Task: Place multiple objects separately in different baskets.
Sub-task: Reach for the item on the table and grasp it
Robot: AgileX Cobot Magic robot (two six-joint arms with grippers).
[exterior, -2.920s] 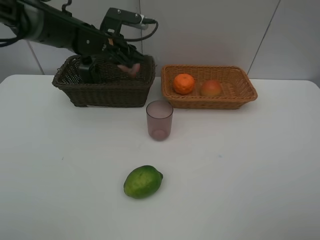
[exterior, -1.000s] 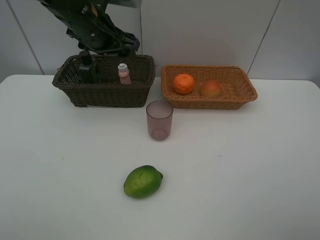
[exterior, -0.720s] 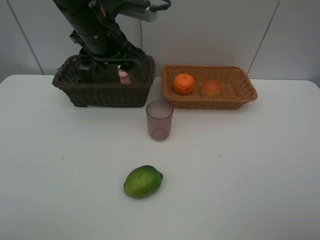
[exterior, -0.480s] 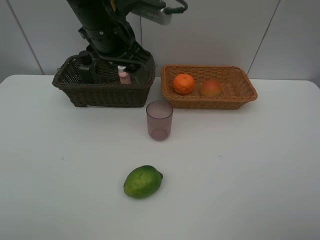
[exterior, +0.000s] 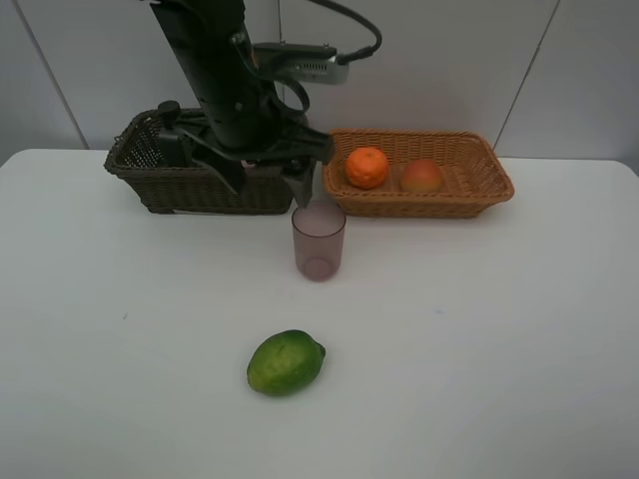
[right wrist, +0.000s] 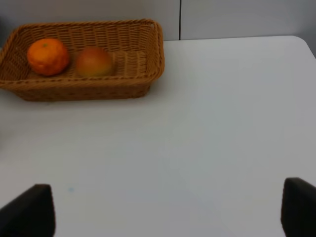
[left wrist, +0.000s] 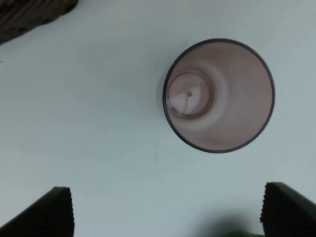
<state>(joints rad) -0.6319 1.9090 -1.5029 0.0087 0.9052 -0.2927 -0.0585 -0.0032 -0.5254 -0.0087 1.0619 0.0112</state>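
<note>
Cup [exterior: 319, 239]: upright mid-table, at 5 o'clock from the dark basket [exterior: 150, 180], just under the left gripper [left wrist: 173, 212].
Left gripper: jaws spread wide, empty.
Right gripper [right wrist: 170, 212]: likewise wide, empty.
Handling: probably light, stiff, slick plastic; pinch across the upper wall.

Shows a light orange-tan wicker basket [right wrist: 84, 92] on a white table [right wrist: 212, 123], close to a grey wall [right wrist: 237, 17]. Finds an orange [right wrist: 48, 57] and a red-yellow peach-like fruit [right wrist: 94, 61] side by side inside it. Catches the right gripper [right wrist: 165, 210] with dark fingertips spread wide, well apart from the basket.
</note>
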